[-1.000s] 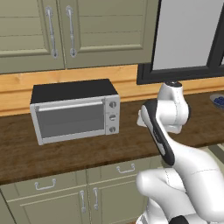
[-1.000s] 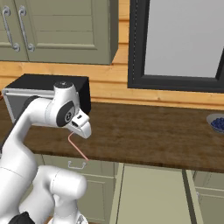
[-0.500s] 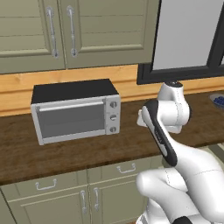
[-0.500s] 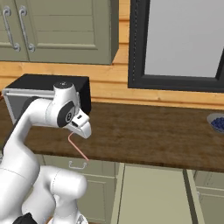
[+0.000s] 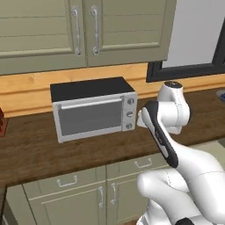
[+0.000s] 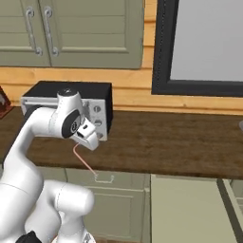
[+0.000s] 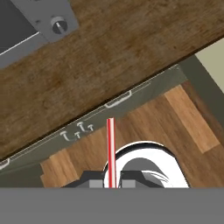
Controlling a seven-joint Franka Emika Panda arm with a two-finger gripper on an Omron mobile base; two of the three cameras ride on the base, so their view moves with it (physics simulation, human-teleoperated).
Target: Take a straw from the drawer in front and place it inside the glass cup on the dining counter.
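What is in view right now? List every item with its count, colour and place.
straw: one, reddish-pink, held in the gripper, hanging in front of the worktop edge
toaster oven: one, silver front with black top, on the worktop against the wall
worktop: one, dark brown wood, over the lower cabinets
upper cabinets: two doors, olive green with metal handles, above the toaster oven
lower cabinets: olive green drawers and doors with metal handles, under the worktop
window: one, dark frame, on the wall right of the toaster oven
floor: brown wood planks, below
gripper: one, dark fingertips, shut on the straw
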